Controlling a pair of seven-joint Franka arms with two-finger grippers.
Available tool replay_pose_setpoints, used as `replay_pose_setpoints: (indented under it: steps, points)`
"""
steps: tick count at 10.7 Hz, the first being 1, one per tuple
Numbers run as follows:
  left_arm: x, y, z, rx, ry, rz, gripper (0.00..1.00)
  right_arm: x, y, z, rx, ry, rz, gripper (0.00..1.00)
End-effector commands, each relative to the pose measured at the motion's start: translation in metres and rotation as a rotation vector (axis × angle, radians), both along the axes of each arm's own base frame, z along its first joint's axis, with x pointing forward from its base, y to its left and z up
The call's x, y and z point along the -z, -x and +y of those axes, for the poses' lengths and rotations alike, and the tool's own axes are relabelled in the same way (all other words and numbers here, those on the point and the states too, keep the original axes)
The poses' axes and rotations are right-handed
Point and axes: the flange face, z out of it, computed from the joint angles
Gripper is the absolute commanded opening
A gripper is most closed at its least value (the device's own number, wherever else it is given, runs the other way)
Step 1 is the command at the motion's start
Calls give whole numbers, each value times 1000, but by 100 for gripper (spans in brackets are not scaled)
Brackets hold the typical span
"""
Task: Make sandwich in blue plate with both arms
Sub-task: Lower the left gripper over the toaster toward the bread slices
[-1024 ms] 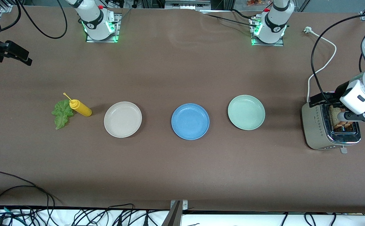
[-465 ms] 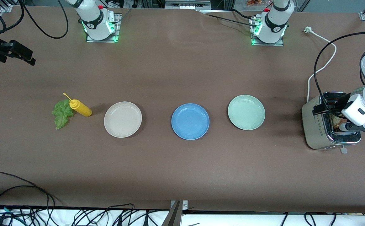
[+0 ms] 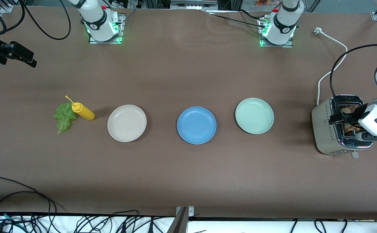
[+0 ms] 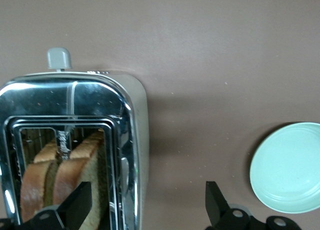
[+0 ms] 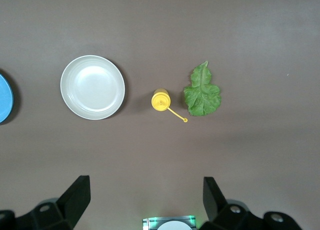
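Brown bread (image 4: 60, 172) stands in the toaster (image 3: 326, 129) at the left arm's end of the table. The left gripper (image 4: 145, 210) hangs over it, fingers wide, holding nothing. From the toaster, the blue plate (image 3: 196, 125) sits at nine o'clock in the front view, past the green plate (image 3: 254, 115). The right gripper (image 5: 145, 202) waits high, wide open, above the lettuce (image 5: 201, 96), bottle (image 5: 161, 100) and cream plate (image 5: 92, 87).
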Motion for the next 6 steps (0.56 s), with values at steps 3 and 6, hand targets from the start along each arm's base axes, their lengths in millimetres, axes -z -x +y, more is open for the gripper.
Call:
replay_pose_setpoints:
  steps: [3,6]
  points:
    - [11,-28,27,26,-17,-16,100,-1,2,2,-14,-2,-6,100]
    - [15,-33,37,41,-7,-29,100,-2,2,3,-15,-3,-9,100]
